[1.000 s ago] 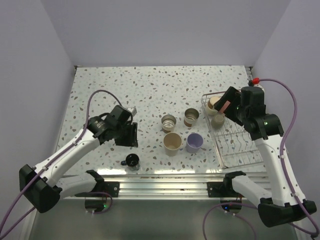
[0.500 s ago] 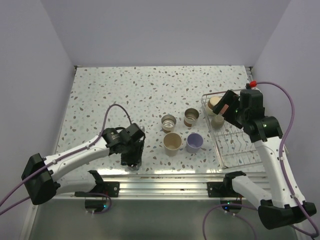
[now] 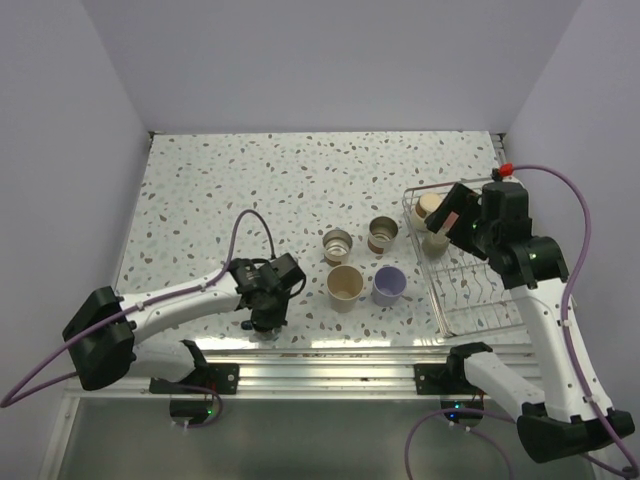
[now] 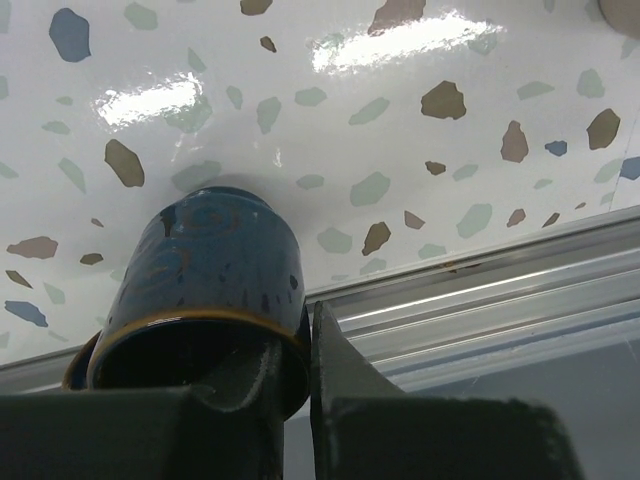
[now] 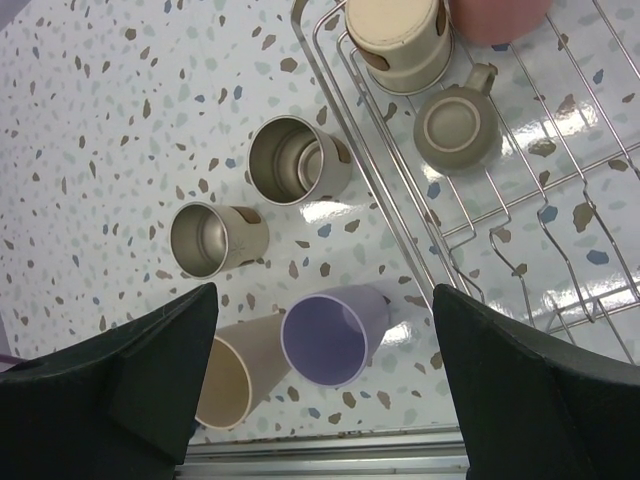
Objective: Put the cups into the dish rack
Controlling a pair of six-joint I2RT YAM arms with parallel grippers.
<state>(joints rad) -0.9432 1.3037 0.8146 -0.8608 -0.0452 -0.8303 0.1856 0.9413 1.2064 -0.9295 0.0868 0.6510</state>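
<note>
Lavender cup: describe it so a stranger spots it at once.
Find the wire rack on the table's right side. Just left of it stand four cups. The lavender cup is the near one beside the rack, the only purple one.

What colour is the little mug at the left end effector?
The mug is dark blue with a thin tan rim band; the left wrist view shows it best.

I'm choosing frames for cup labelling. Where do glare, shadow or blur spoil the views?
Left wrist: white glare patches on the table beyond the dark blue cup, which is sharp. Right wrist: glare on the table under the dish rack and beside the lavender cup. Top external: even light, soft shadows, no blur.
</note>
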